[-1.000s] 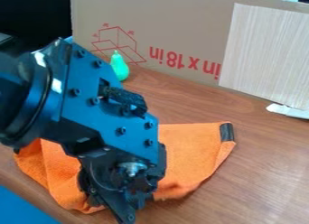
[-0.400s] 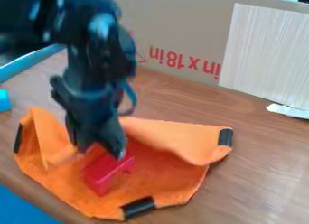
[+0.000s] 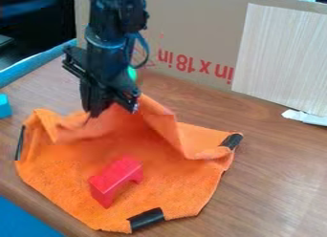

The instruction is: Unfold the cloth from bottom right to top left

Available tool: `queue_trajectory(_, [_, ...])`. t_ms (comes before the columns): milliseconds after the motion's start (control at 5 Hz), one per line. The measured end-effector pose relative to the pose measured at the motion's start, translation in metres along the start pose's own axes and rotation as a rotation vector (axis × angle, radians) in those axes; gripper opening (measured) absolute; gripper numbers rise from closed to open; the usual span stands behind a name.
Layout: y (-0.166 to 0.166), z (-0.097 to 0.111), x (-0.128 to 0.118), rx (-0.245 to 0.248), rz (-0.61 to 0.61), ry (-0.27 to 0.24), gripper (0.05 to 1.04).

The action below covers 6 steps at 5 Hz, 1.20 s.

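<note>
Soft, pale glare on the tabletop (image 3: pixel 290 186)

Fuzzy orange cloth (image 3: pixel 191 193), glossy red plastic block (image 3: pixel 115 177), smooth wood-look tabletop (image 3: pixel 275 183) (faintly shiny)

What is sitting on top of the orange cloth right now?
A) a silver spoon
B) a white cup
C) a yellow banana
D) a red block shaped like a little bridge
D: a red block shaped like a little bridge sits on the orange cloth, with an open arch visible under its side.
</note>
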<state>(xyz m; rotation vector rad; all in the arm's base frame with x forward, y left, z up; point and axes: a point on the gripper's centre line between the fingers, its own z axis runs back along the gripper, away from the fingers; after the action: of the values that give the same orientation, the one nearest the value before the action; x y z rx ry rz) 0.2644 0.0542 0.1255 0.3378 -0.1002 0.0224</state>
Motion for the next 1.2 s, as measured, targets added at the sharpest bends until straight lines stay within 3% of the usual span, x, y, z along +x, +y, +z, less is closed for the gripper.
queue_trajectory(200, [0.010, -0.013, 0.021, 0.000, 0.044, 0.049, 0.051])
queue_trajectory(800, [0.039, -0.032, 0.064, 0.005, 0.155, 0.091, 0.051])
queue_trajectory(1200, [0.061, -0.064, 0.085, 0.032, 0.221, 0.158, 0.051])
